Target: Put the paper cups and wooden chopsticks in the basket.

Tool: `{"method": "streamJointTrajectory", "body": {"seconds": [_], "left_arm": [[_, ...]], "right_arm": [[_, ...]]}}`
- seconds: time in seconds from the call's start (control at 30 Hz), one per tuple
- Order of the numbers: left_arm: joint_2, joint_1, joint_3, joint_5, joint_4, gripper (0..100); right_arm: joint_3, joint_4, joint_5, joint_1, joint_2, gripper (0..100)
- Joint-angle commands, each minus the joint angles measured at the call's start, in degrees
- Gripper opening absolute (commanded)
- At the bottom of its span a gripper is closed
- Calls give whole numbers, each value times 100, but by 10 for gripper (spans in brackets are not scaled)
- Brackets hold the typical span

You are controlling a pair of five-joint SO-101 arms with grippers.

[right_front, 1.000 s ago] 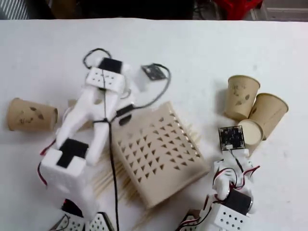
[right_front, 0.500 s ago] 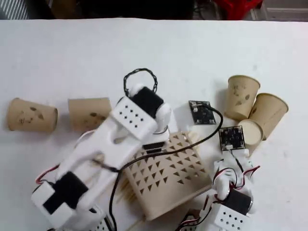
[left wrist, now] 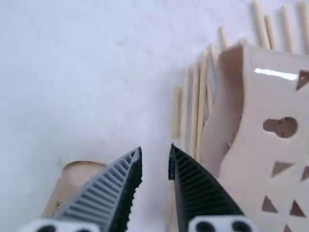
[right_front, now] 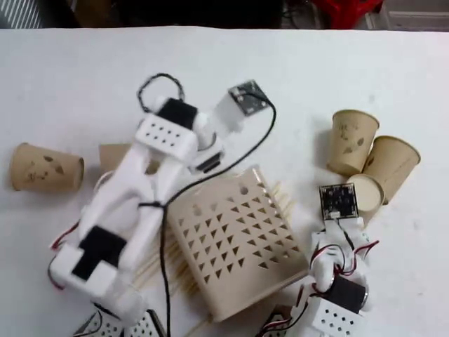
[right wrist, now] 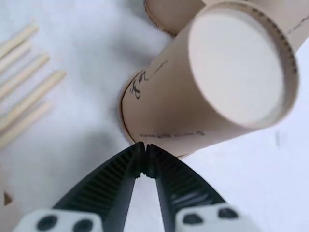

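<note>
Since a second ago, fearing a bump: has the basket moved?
Yes. The basket slid slightly toward the near edge of the table, judged against the upright cup.

The white surface (right_front: 295, 70) bears a tipped-over basket (right_front: 235, 239). Wooden chopsticks (left wrist: 195, 111) lie beside it, with paper cups (right_front: 45, 167) on both sides.

High view: left arm (right_front: 133, 203) covers most of one paper cup (right_front: 111, 157), so you get just its end. Basket (right_front: 238, 239) lies over the chopsticks (right_front: 151, 263); parts stick out. Left wrist: left tool (left wrist: 154, 155) hides part of a lying cup (left wrist: 72, 176), and the pic edge crops the basket. Right wrist: rear cup (right wrist: 169, 13) cropped at the edge.
</note>
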Motion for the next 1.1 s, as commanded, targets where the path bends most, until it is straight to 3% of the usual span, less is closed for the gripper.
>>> {"method": "streamJointTrajectory", "body": {"seconds": [0.0, 0.2, 0.47, 0.57, 0.7, 0.87, 1.07], "left_arm": [[646, 127, -53, 88, -105, 120], [646, 945, -62, -290, 853, 120], [-664, 2369, -62, -255, 1741, 120], [-919, 2571, -35, -35, 1820, 120], [-998, 2264, -185, 70, 1714, 120], [-804, 1270, -589, 580, 1275, 123], [-321, 822, -607, 141, 1565, 123]], "right_arm": [[-105, -189, -299, -330, -40, 18], [-62, -189, -299, -488, -40, 18], [-44, -171, -299, -488, -40, 18], [-44, -163, -299, -462, -40, 18], [-44, -163, -299, -453, -40, 18], [-44, -145, -299, -453, -40, 18], [-44, -48, -141, -462, -40, 18]]}}
